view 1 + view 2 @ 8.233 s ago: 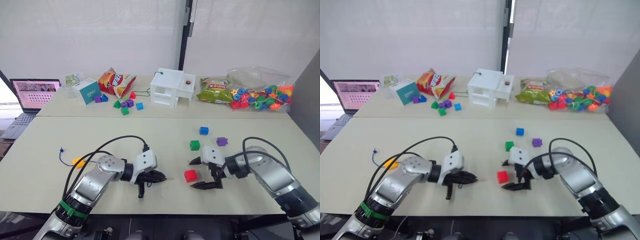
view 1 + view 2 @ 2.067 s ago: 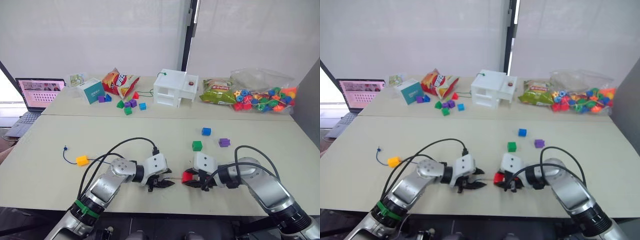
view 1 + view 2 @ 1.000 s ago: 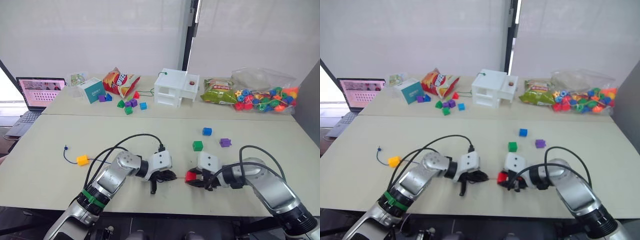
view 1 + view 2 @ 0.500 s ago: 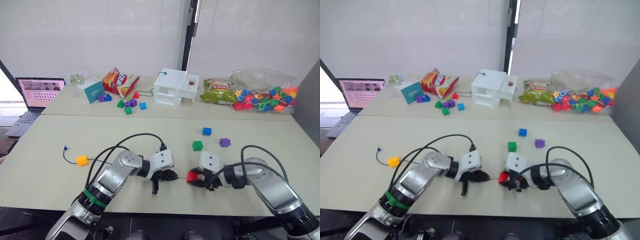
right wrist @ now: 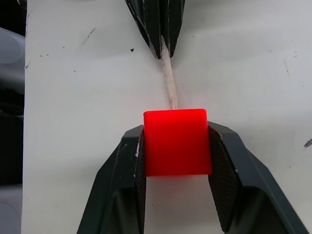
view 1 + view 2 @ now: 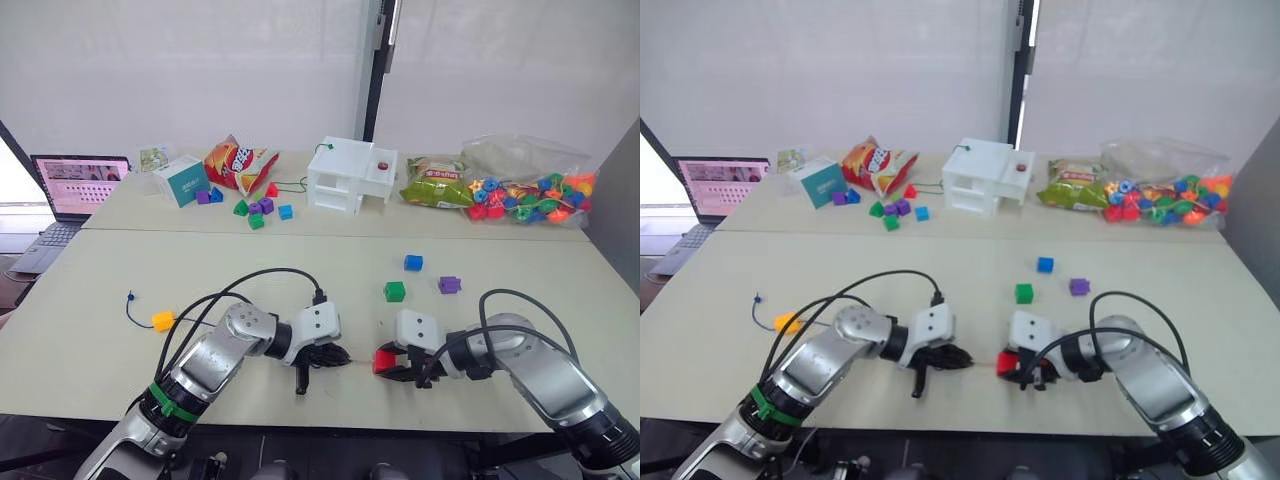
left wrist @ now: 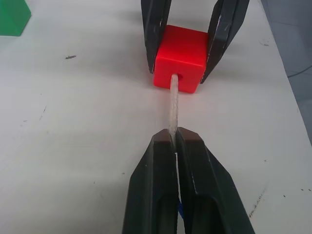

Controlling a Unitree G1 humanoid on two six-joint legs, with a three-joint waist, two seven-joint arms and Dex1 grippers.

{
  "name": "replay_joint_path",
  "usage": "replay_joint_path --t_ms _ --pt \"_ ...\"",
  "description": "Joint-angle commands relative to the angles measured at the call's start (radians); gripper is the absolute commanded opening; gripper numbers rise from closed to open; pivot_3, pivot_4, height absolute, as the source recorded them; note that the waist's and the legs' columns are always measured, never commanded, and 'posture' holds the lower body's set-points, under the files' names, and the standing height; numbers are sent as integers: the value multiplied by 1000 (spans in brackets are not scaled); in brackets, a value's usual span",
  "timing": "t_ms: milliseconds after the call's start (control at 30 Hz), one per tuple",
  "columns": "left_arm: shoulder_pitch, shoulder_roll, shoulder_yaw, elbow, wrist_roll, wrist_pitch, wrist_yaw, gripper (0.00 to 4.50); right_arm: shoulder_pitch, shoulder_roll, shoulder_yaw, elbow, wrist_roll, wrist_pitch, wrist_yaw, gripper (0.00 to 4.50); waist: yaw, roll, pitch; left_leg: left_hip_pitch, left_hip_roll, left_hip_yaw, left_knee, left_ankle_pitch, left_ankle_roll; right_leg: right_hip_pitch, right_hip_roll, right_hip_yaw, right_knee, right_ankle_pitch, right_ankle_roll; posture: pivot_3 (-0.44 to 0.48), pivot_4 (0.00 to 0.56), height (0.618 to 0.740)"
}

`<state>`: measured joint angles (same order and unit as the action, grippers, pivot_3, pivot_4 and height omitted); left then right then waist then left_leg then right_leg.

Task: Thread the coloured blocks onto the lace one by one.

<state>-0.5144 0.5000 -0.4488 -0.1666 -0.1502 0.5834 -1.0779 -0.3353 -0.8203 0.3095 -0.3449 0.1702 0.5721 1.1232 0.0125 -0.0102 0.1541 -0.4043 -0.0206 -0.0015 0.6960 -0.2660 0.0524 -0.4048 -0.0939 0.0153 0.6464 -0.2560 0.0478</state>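
Observation:
My right gripper is shut on the red block, holding it just above the near table. My left gripper is shut on the lace's pale stiff tip. The tip is at the face of the red block, just beside the hole. The two grippers face each other close together, left gripper and red block. The blue lace trails off to my left, with a yellow block along it near the knot. Green, blue and purple blocks lie loose beyond my right gripper.
On the far table stand a white house-shaped box, a bag of round beads, a chips bag, a teal box, several small blocks and a laptop at the far left.
Since the earliest frames my right gripper has closed on the red block and brought it to my left gripper. Over the last second both have barely shifted.

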Motion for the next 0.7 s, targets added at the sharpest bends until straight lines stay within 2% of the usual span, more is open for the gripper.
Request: replay_joint_path --t_ms 33,400,500,700 --pt "-29 -14 87 -66 -29 5 56 17 11 -15 46 -3 8 -5 55 1182 0 0 0 0 0 0 0 0 0 0 0 0 0 0 0 0 150 740" --pt "-30 -62 41 -133 -58 76 84 17 -17 -2 67 -8 6 11 58 1182 -3 0 0 1 1 0 0 0 0 1 1 0 0 0 0 0 150 740" --pt "-33 -36 43 -119 -46 83 88 17 -18 -11 65 10 0 3 59 1182 -4 0 0 1 1 0 -1 0 0 1 1 0 0 0 0 0 150 740" --pt "-33 74 43 -152 -58 152 55 17 -24 -26 48 49 -6 -20 63 1182 -4 0 0 2 1 0 -1 0 0 1 1 0 0 0 0 0 150 740"
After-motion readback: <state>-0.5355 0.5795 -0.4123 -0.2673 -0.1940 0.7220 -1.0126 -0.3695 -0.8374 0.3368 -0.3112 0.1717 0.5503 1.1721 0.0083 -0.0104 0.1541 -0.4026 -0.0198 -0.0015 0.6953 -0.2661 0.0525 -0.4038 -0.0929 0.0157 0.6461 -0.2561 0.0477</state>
